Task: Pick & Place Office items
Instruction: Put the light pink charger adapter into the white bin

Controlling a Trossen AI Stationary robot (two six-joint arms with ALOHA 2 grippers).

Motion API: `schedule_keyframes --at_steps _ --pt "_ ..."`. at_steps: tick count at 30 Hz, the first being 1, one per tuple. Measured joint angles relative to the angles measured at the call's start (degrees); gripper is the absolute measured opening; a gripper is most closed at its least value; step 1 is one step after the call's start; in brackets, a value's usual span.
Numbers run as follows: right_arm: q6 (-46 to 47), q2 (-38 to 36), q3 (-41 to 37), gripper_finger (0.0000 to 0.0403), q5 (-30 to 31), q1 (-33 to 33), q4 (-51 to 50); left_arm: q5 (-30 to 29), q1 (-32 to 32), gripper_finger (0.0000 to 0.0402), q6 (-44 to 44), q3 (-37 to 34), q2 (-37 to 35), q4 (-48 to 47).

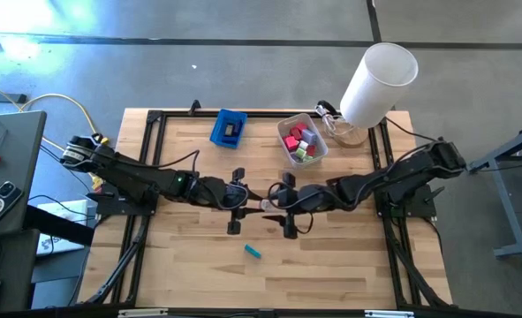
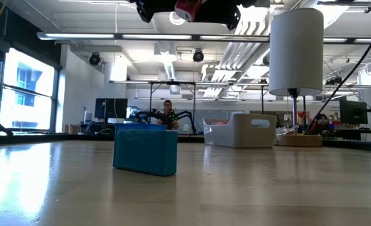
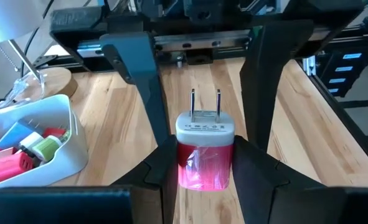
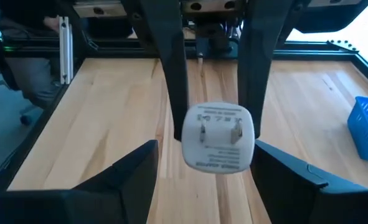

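Both arms reach in over the middle of the wooden table (image 1: pixel 331 265), wrists raised and stretched toward each other, meeting nose to nose above the boards. The left gripper (image 3: pixel 205 165) pinches a red and white plug adapter (image 3: pixel 203 155) between its fingers (image 3: pixel 162 168), pressed against the red body on both sides. The adapter sits upright in that grip, white cap outward, its two metal prongs pointing straight away from the left wrist toward the right arm. The right gripper (image 4: pixel 202 171) hangs part open, its fingers (image 4: pixel 127 174) close to either side of the adapter's white face and not touching it. Beyond them, the white bin (image 1: pixel 301 141) holds red, pink and green items, with the blue tray (image 1: pixel 229 128) to its left. A small teal piece (image 1: pixel 253 251) lies alone on the boards, nearer the front edge.
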Motion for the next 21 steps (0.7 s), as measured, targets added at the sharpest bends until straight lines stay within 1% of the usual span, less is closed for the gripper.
schedule_keyframes --at_steps 8,11,21 --pt "-0.44 1.06 -0.02 0.0235 -0.22 -0.69 0.87 0.04 -0.02 0.0111 0.39 0.00 0.00 0.41" --pt "-0.47 1.09 -0.05 0.0235 -1.71 -1.04 1.68 0.04 -0.04 0.0111 0.39 0.00 0.07 0.50" --pt "-0.46 2.17 -0.04 0.0235 -1.81 -1.54 1.60 0.10 0.07 0.0111 0.39 0.00 1.11 0.95"
